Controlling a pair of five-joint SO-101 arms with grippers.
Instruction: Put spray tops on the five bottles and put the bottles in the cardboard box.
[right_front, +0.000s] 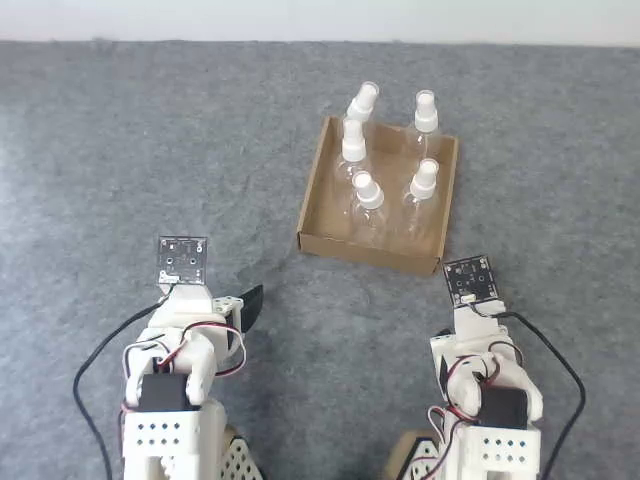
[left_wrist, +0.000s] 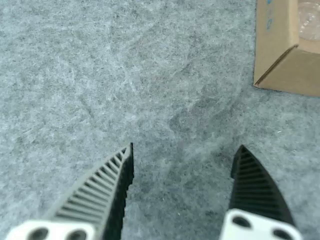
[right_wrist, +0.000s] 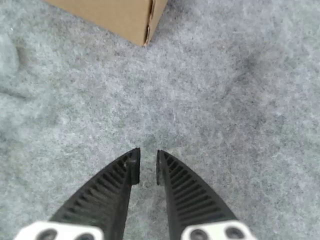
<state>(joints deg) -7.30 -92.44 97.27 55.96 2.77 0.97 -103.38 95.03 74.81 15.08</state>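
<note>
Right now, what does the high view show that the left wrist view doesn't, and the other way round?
High view: all five bottles with white spray tops, four upright in the cardboard box and one tilted at its far edge. Left wrist view: a close look at the left gripper, jaws wide apart with nothing but grey mat between them. Shared: the cardboard box and the grey mat.
</note>
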